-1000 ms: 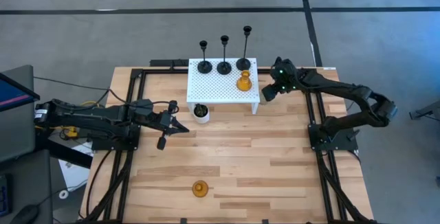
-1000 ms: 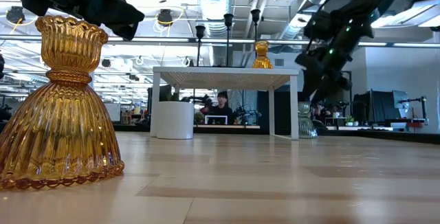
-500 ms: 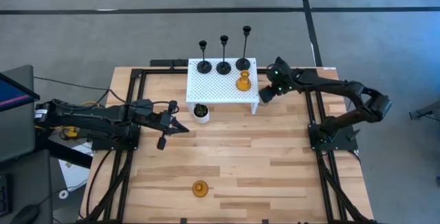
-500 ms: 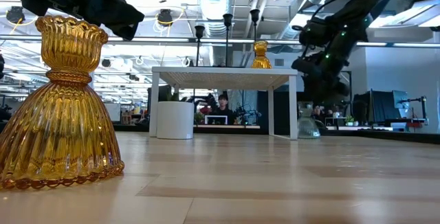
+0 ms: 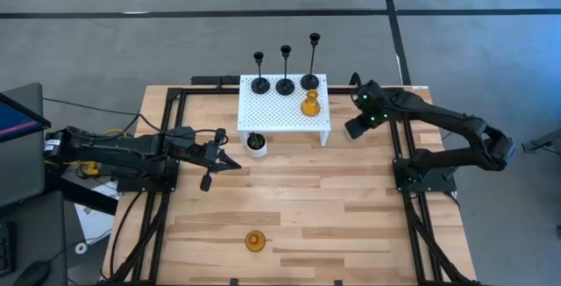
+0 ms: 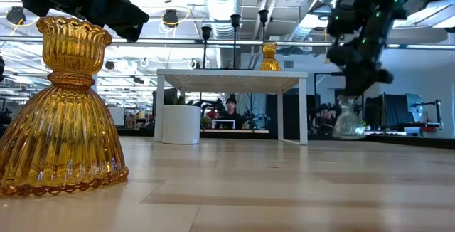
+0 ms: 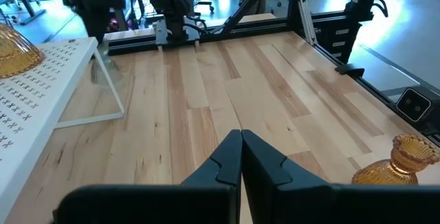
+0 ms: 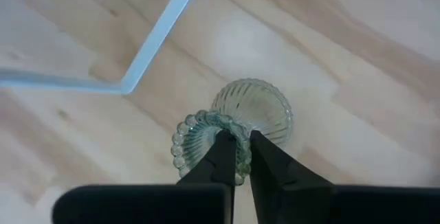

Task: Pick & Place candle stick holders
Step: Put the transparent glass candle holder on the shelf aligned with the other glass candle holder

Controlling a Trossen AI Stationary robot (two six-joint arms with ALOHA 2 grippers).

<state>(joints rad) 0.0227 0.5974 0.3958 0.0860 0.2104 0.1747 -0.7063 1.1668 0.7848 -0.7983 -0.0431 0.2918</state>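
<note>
My right gripper (image 8: pixel 244 141) is shut on the clear glass candle stick holder (image 6: pixel 348 120), just right of the white perforated shelf (image 5: pixel 280 115). Three black holders (image 5: pixel 286 82) stand in a row on the shelf's far edge. An amber holder (image 5: pixel 310 104) stands beside them. A second amber holder (image 5: pixel 254 241) stands on its base near the table's front edge. My left gripper (image 5: pixel 219 160) hangs shut with nothing in it over the table's left middle. My right gripper holds the clear holder by its beaded top rim (image 8: pixel 237 129), which passes between the two fingers; one finger (image 8: pixel 221 152) seems to be inside the cup and the other outside. The fingers come from above, pointing down. The holder hangs below them, slightly tilted, its flared base (image 6: pixel 348 134) just over the table.
A small white pot with a green plant (image 5: pixel 256 143) stands in front of the shelf's left leg. Black frame rails (image 5: pixel 403 146) run along the table's left and right sides. Open wood lies between the shelf and the front amber holder.
My right gripper has shut on the clear holder's rim beside the shelf's right leg. It also moved toward the table's right edge. The holder went with it, away from the shelf leg, its base leaving the table.
</note>
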